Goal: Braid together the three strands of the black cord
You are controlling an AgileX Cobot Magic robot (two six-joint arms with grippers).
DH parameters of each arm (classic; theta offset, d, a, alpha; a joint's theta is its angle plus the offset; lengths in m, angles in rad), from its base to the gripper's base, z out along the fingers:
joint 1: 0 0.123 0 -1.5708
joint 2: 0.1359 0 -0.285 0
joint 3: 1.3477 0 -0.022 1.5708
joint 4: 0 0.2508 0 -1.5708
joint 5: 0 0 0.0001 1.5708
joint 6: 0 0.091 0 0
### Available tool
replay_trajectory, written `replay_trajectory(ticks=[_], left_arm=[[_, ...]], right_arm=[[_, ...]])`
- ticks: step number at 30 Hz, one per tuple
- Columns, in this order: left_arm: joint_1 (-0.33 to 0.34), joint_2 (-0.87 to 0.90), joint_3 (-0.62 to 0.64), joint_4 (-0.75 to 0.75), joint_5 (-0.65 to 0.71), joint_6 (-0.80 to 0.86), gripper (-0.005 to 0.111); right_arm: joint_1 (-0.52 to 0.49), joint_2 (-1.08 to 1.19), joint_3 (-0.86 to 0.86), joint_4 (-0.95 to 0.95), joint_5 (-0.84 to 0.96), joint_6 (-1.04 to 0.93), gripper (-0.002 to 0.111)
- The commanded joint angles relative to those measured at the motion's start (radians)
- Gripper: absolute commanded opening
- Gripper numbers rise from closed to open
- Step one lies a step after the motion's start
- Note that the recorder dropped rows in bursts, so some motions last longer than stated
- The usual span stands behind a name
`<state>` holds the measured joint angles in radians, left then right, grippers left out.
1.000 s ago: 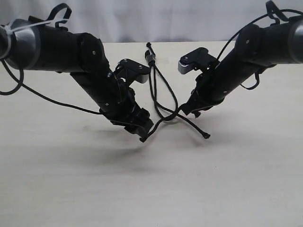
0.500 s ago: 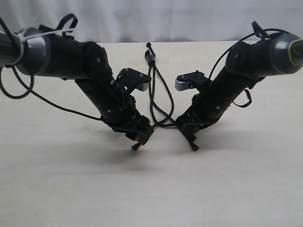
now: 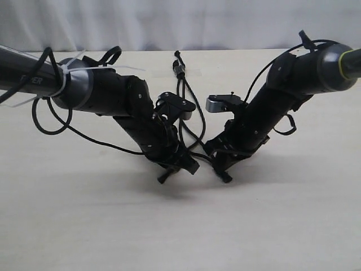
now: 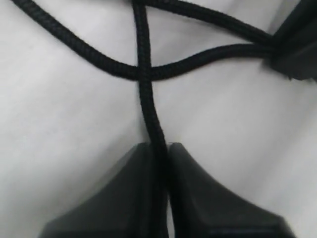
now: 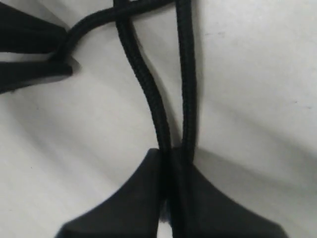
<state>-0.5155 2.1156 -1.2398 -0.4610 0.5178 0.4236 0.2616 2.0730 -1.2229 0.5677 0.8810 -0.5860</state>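
Note:
The black cord's knot and sleeve [image 3: 179,69] lie at the far middle of the table, and the three strands [image 3: 185,107] run from there toward me. My left gripper [image 3: 186,166] [image 4: 159,147] is shut on one strand [image 4: 148,114], whose tip [image 3: 161,179] sticks out below the fingers. Another strand [image 4: 99,59] crosses under it just ahead. My right gripper [image 3: 219,165] [image 5: 174,151] is shut with two strands [image 5: 148,94] [image 5: 186,74] running side by side into its jaws. The two grippers are almost touching; each wrist view shows the other gripper's fingers [image 4: 297,49] [image 5: 29,47].
The beige table [image 3: 84,226] stretches around both arms. Glossy black cables [image 3: 51,113] loop off the left arm, and more hang off the right arm [image 3: 287,121]. A white curtain [image 3: 225,22] hangs behind the table's far edge.
Both grippers have come down and toward each other. The strand end that lay loose on the table near the right gripper is now gathered at its jaws.

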Motion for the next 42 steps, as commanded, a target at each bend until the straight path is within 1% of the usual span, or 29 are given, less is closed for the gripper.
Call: replay_trajectory(ticks=[1,3,6,13,16,18,21,24,27,31,34,35,37,40,42], left_arm=[[-0.009,0.034,0.01,0.013,0.058,-0.009,0.0],[-0.009,0.034,0.01,0.015,0.063,-0.009,0.0],[-0.009,0.034,0.01,0.015,0.076,-0.009,0.0],[-0.009,0.034,0.01,0.015,0.105,-0.009,0.0],[-0.009,0.034,0.01,0.015,0.117,-0.009,0.0],[-0.009,0.034,0.01,0.013,0.124,-0.009,0.0],[-0.009,0.034,0.01,-0.02,0.135,-0.009,0.0],[-0.009,0.034,0.01,-0.052,0.149,-0.009,0.0],[-0.009,0.034,0.01,-0.054,0.163,-0.009,0.0],[-0.009,0.034,0.01,-0.058,0.178,-0.009,0.0],[-0.009,0.034,0.01,-0.103,0.186,-0.009,0.0],[-0.009,0.034,0.01,-0.118,0.186,-0.009,0.001],[-0.009,0.034,0.01,-0.127,0.179,-0.009,0.01],[-0.009,0.034,0.01,-0.127,0.183,-0.005,0.032],[-0.009,0.032,0.01,-0.125,0.183,-0.005,0.045]], right_arm=[[-0.006,-0.032,-0.011,0.027,0.024,0.007,0.004],[-0.006,-0.06,-0.024,0.023,0.031,0.022,0.004],[-0.006,-0.076,-0.047,-0.043,0.019,0.068,0.004],[-0.006,-0.05,-0.045,-0.206,-0.106,0.078,0.004],[-0.006,-0.024,-0.017,-0.212,-0.141,0.112,0.004],[-0.004,-0.003,-0.001,-0.208,-0.11,0.138,0.004],[-0.004,0.012,0.03,-0.132,-0.056,0.14,0.004],[-0.004,0.012,0.077,-0.031,-0.027,0.109,0.004],[-0.004,0.012,0.128,0.066,-0.013,0.043,0.004],[-0.004,0.012,0.159,0.114,-0.03,0.014,0.004],[-0.004,0.012,0.159,0.164,-0.031,-0.015,0.004],[-0.004,0.012,0.159,0.178,-0.036,-0.016,0.004],[-0.004,0.01,0.159,0.18,-0.045,-0.014,0.006],[-0.004,-0.001,0.159,0.18,-0.05,-0.004,0.017],[-0.006,-0.016,0.159,0.18,-0.053,0.006,0.028]])
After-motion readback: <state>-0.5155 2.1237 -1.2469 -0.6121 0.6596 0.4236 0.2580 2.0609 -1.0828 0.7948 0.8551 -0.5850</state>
